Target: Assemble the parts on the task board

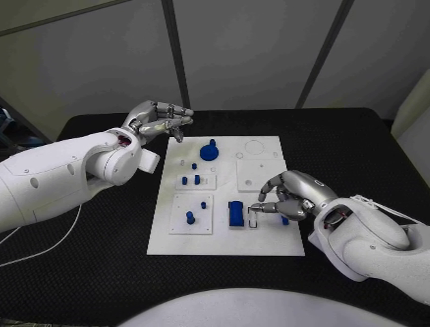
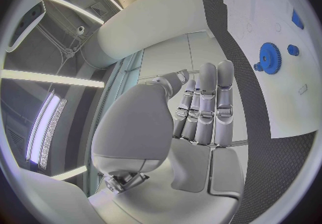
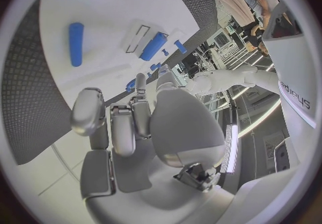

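The flat white rectangular task board (image 1: 259, 242) lay in the middle of the black table (image 1: 97, 272), with several small blue plastic parts standing or lying on it. A round blue toothed gear (image 1: 209, 152) sat near the board's far edge, and the left wrist view showed the same gear (image 2: 270, 58) with a smaller blue knob just beside it. Closer to the middle, two short blue pegs (image 1: 189, 180) stood in a small white inset plate, and another blue peg (image 1: 190, 217) stood in a square inset nearer the robot. A larger blue piece lay flat near the board's near edge, between that inset and the right hand. The robot's silver left hand (image 1: 159, 121) hovered over the board's far left corner, fingers curled inward with nothing seen in them. The silver right hand (image 1: 292, 196) hovered over the board's right side with its fingers bent down toward a small blue piece (image 1: 285, 219); whether it actually pinched that piece could not be told. In the right wrist view a blue cylinder (image 3: 77, 43) lay flat on the board, apart from the hand.
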Motion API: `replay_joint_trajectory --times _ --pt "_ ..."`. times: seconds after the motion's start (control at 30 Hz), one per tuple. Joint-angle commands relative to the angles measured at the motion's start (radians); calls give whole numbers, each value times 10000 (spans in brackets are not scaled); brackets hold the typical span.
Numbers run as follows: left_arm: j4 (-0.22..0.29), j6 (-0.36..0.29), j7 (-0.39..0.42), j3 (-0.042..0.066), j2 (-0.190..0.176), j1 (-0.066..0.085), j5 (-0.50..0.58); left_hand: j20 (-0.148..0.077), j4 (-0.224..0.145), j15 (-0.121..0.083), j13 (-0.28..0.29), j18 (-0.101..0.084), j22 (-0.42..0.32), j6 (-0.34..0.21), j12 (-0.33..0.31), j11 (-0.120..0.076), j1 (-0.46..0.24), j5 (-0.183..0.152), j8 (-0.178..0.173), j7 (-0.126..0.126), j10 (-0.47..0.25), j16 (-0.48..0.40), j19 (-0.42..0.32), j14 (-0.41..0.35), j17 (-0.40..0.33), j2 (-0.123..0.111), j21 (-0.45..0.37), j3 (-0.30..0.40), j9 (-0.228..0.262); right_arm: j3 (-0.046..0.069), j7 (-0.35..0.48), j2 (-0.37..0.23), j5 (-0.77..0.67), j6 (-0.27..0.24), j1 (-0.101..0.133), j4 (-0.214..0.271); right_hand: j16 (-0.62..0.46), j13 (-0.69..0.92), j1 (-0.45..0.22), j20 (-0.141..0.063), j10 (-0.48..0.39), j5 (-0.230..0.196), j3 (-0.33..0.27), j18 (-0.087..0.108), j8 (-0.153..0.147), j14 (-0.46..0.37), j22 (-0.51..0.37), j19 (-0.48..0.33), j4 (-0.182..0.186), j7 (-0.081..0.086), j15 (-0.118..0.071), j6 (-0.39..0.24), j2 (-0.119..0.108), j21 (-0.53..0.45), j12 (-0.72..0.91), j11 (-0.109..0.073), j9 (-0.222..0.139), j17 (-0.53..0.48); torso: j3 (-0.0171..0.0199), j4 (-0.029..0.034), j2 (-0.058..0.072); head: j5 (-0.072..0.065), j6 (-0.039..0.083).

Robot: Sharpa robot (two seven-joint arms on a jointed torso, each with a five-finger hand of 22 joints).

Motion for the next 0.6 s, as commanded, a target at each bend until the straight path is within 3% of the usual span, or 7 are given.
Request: replay_joint_trajectory --times 0.03,0.17,0.27,0.4,0.6 --pt "13 57 73 6 -19 14 35 25 8 56 -16 -111 -17 -54 59 -11 -70 -17 37 15 -64 45 -20 -36 -10 11 -68 -38 11 3 150 -465 568 437 15 59 -62 -1231 60 106 -203 687 -80 46 -487 837 -150 -90 115 127 157 -101 26 -135 -420 97 -345 1725 -26 4 9 -125 33" --pt "47 63 92 6 -36 15 35 21 -31 51 -17 -108 -18 -60 79 -15 -43 -18 48 10 -73 48 -19 -42 -20 -14 -70 -36 10 -1 -131 -919 217 811 13 85 -50 -1248 130 144 -203 752 -130 43 -688 844 -126 -71 150 169 187 -99 25 -130 -449 137 -494 1755 -19 -16 20 -244 81" --pt "50 58 97 5 -38 15 35 20 -32 50 -17 -108 -18 -60 80 -15 -42 -18 48 9 -73 48 -19 -42 -20 -14 -70 -36 10 -3 -314 -1059 -149 982 9 89 -41 -1225 162 156 -176 772 -154 37 -731 849 -85 -44 171 159 190 1 29 -107 -416 134 -544 1775 13 -70 -3 -246 63" --pt "52 62 102 5 -25 15 35 20 -32 50 -17 -108 -18 -60 80 -15 -42 -18 48 9 -73 48 -19 -42 -20 -14 -70 -36 10 -7 -504 -1090 -445 1186 2 44 -31 -1206 188 160 -153 786 -187 32 -759 854 -54 -22 193 141 185 117 22 -90 -390 121 -588 1795 17 -96 -13 -268 54" --pt "52 57 103 5 -38 15 35 20 -32 50 -17 -108 -18 -60 80 -15 -42 -18 48 9 -73 48 -19 -42 -20 -14 -70 -36 10 -12 -767 -1000 -801 1530 -18 -89 -1 -1020 186 159 -24 812 -235 15 -802 868 38 32 226 135 180 182 -4 -33 -129 115 -633 1855 14 -67 -9 -294 36"
